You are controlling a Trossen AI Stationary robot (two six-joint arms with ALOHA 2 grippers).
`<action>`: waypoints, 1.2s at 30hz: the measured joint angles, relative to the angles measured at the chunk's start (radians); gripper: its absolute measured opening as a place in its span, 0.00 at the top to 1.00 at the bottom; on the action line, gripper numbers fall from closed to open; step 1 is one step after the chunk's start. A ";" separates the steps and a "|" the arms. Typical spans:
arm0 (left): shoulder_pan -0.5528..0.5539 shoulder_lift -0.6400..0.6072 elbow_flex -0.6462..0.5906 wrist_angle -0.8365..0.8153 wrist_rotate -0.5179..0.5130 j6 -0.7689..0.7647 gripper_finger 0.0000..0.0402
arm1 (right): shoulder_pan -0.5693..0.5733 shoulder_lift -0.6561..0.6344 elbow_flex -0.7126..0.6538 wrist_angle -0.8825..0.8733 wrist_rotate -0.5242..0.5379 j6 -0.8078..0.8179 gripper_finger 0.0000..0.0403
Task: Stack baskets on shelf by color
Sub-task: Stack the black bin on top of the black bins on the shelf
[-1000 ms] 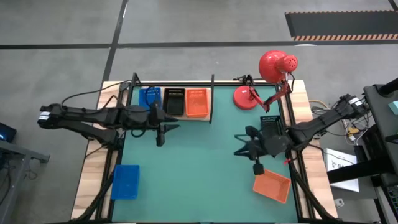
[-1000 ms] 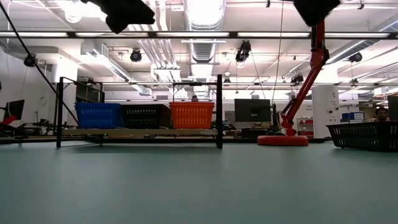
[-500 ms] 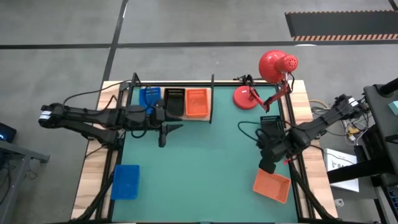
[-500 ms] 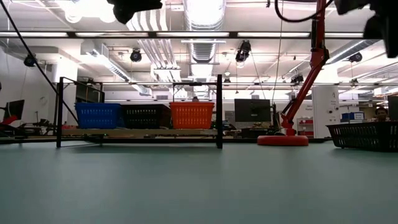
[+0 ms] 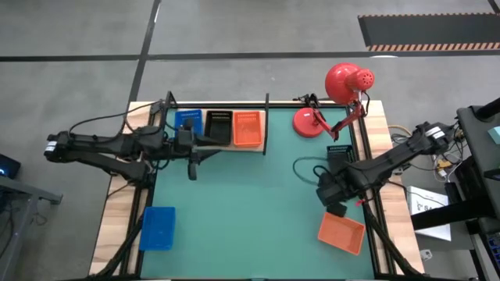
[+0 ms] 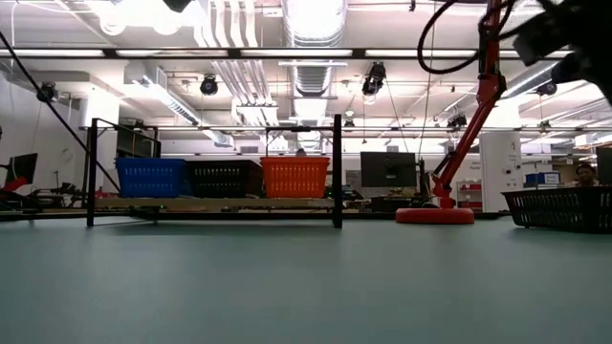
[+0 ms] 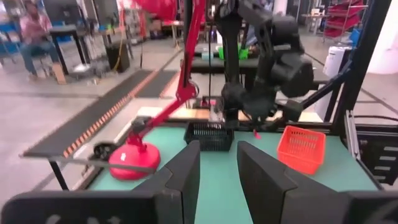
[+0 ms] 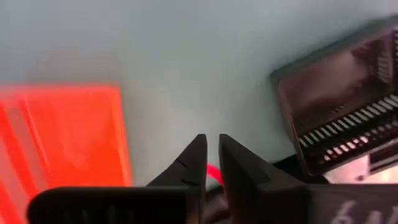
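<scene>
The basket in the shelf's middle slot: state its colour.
Black, between the blue and orange ones; clearest in the high view.

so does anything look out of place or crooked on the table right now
Nothing is spilled or damaged. The loose orange basket near the right gripper sits skewed to the mat edges, unlike the blue basket lying square at the left. Three baskets stand neatly abreast on the shelf.

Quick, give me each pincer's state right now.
Left pincer: open, holding nothing, near the shelf.
Right pincer: slightly open, holding nothing, above the mat between the orange-red basket and the black basket.
</scene>
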 joint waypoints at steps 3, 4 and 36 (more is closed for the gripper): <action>0.002 -0.032 0.000 0.005 -0.005 0.030 0.77 | -0.002 0.027 0.000 -0.052 -0.036 -0.131 0.86; 0.002 -0.038 0.000 0.006 -0.012 0.034 0.77 | -0.005 0.038 0.000 -0.072 -0.033 -0.140 0.83; 0.002 0.022 0.002 0.095 -0.025 0.197 0.77 | -0.036 0.045 -0.265 0.132 0.225 -0.259 0.68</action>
